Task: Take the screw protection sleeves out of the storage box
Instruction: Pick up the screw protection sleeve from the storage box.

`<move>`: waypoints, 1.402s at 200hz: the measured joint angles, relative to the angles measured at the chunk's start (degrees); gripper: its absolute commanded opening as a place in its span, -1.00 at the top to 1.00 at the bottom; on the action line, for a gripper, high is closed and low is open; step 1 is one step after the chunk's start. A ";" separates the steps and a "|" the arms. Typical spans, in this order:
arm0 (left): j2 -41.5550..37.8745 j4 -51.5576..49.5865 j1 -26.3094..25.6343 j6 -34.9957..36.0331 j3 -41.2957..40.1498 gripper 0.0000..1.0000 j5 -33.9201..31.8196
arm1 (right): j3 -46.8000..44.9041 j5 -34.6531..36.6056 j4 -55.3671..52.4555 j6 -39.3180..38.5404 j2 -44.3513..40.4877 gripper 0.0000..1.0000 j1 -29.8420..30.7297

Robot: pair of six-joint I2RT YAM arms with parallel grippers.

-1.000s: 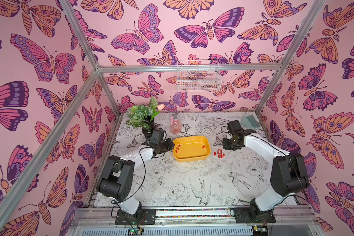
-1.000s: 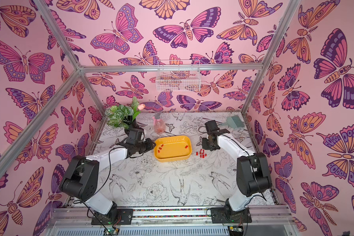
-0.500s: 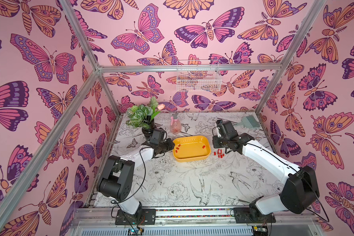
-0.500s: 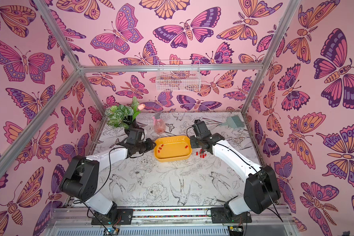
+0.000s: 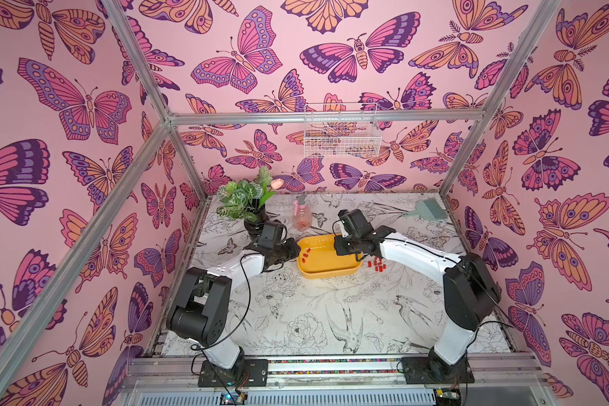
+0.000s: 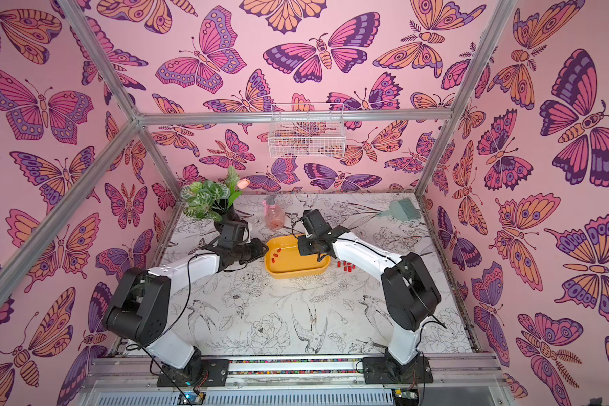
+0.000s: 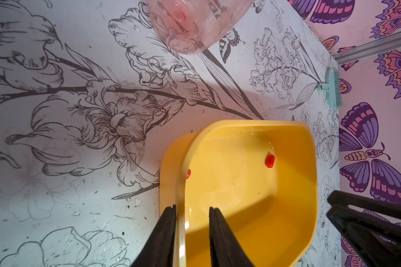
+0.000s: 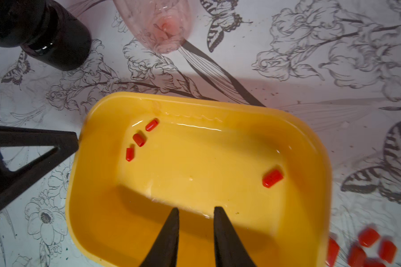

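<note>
The yellow storage box lies mid-table. Three red screw protection sleeves lie near one end of its floor, and a single sleeve near the other. Several more sleeves sit in a pile on the table just right of the box. My right gripper hangs open over the box floor with nothing between its fingers. My left gripper is open astride the box's left rim. Its outer finger is against the wall and its inner one stands a little off.
A plant in a dark vase and a pink spray bottle stand just behind the box. A teal brush lies at the back right. A white wire basket hangs on the back wall.
My right arm has swung left, from beside the pile of sleeves on the table to over the box. The left arm and the box have not moved.
</note>
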 measured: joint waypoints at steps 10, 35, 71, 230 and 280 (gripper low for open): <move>0.00 0.00 0.00 0.00 0.00 0.39 0.00 | 0.90 -0.74 0.98 0.46 1.36 0.40 0.48; 0.00 0.00 0.00 0.00 0.00 0.40 0.00 | 2.99 -2.29 3.26 1.86 4.48 0.40 1.25; 0.00 0.00 0.00 0.00 0.00 0.40 0.00 | 7.21 -4.55 5.03 3.78 10.25 0.40 1.62; 0.33 -0.02 0.00 0.00 0.02 0.40 0.02 | 18.49 -6.25 1.86 7.78 23.02 0.40 3.61; 0.35 -0.02 0.00 0.00 0.02 0.39 0.02 | 19.65 -6.10 0.98 8.46 25.03 0.37 3.61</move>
